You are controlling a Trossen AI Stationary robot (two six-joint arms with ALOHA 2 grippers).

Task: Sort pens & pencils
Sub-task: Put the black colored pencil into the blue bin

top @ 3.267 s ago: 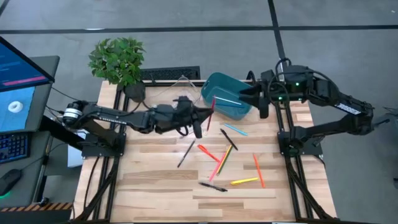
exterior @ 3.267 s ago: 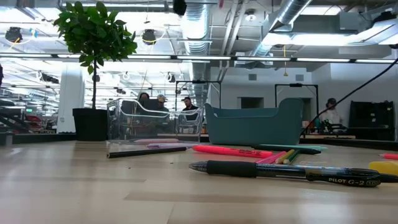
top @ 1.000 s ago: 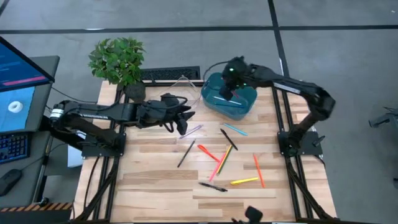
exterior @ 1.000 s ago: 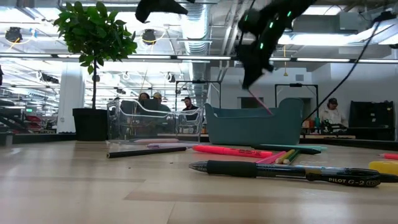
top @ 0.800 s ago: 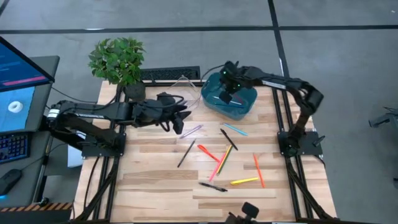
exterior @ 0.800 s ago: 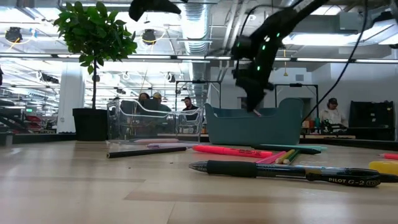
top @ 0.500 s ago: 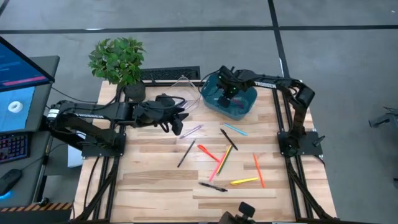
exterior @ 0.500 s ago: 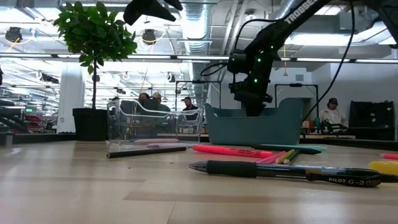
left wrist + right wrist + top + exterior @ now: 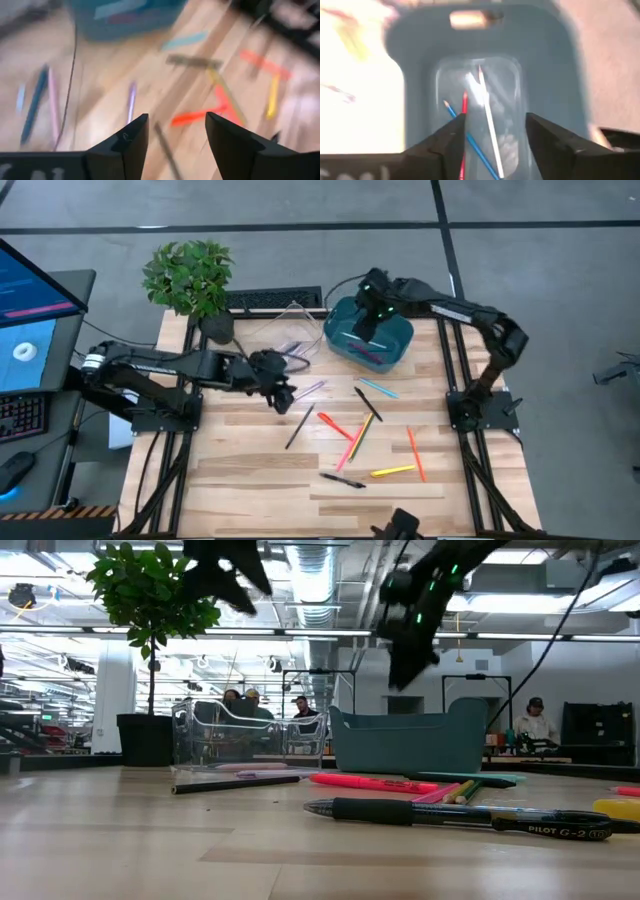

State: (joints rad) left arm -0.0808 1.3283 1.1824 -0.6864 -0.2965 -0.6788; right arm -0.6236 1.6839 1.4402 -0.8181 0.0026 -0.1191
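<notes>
Lying lengthwise in teal bin (image 9: 560, 90), pencils (image 9: 487, 117), both jaws seemingly released.

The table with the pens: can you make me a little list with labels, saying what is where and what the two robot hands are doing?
Teal bin: back of the wooden table; holds white, red and blue pencils
Right gripper: above the teal bin, open, empty
Left gripper: over the table's left middle, open, empty
Loose pens: scattered mid-table in red, orange, yellow, black, teal
Clear bin: beside the teal bin
Plant: back left corner
</notes>
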